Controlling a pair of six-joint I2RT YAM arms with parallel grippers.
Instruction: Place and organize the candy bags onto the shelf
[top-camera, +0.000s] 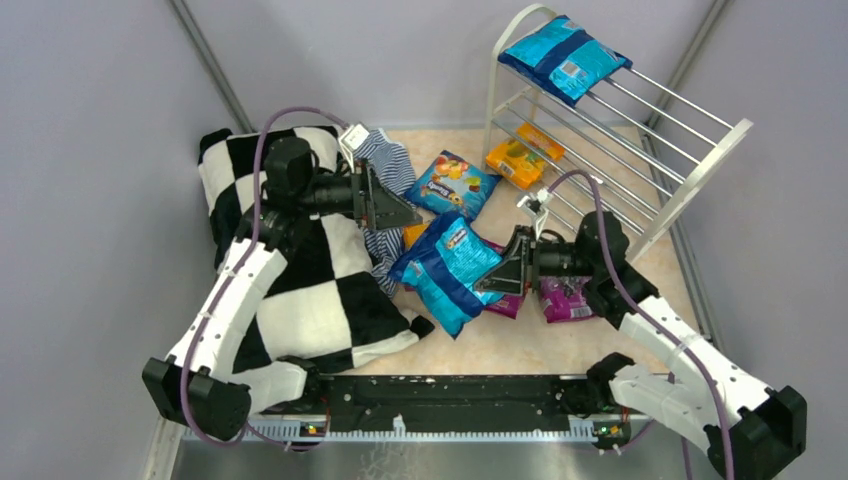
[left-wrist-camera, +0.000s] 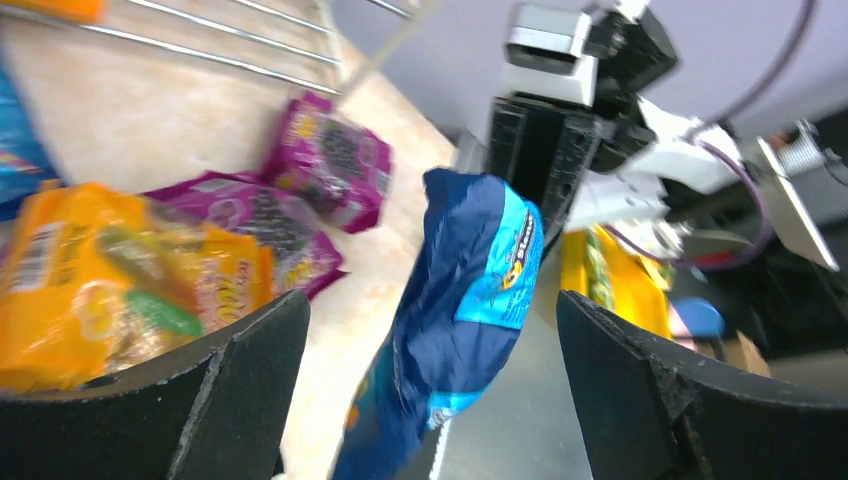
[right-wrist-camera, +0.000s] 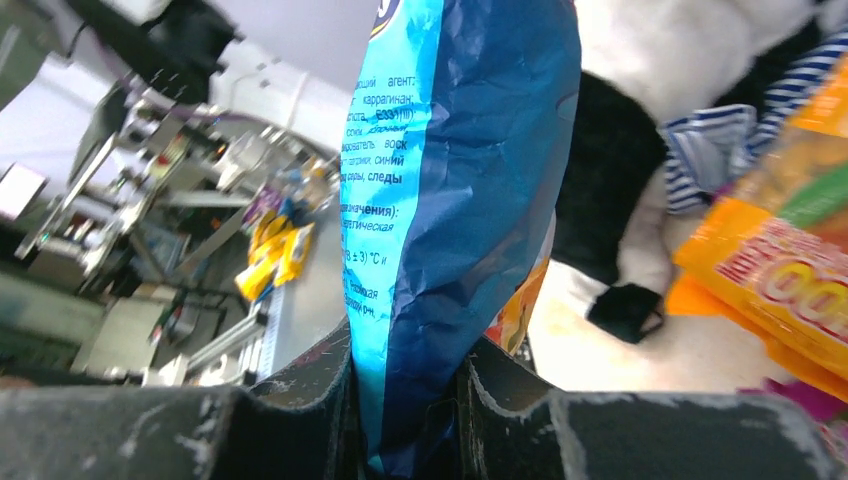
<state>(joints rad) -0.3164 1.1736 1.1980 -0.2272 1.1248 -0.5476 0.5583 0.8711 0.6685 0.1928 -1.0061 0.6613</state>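
My right gripper (top-camera: 497, 275) is shut on one edge of a blue candy bag (top-camera: 447, 268) and holds it raised over the floor; the right wrist view shows the bag (right-wrist-camera: 460, 200) pinched between the jaws (right-wrist-camera: 408, 370). My left gripper (top-camera: 400, 212) is open and empty beside the striped cloth, and it faces the held bag (left-wrist-camera: 470, 300) without touching it. The white shelf (top-camera: 700, 170) stands at the back right with a blue bag (top-camera: 565, 55) on its top tier and an orange bag (top-camera: 520, 158) on a lower tier. Another blue bag (top-camera: 455, 183) lies on the floor.
Two purple bags (top-camera: 567, 298) (top-camera: 505, 305) lie under my right arm. An orange bag (left-wrist-camera: 110, 280) lies partly under the held bag. The checkered pillow (top-camera: 300, 290) and the striped cloth (top-camera: 385, 165) fill the left side. Grey walls enclose the area.
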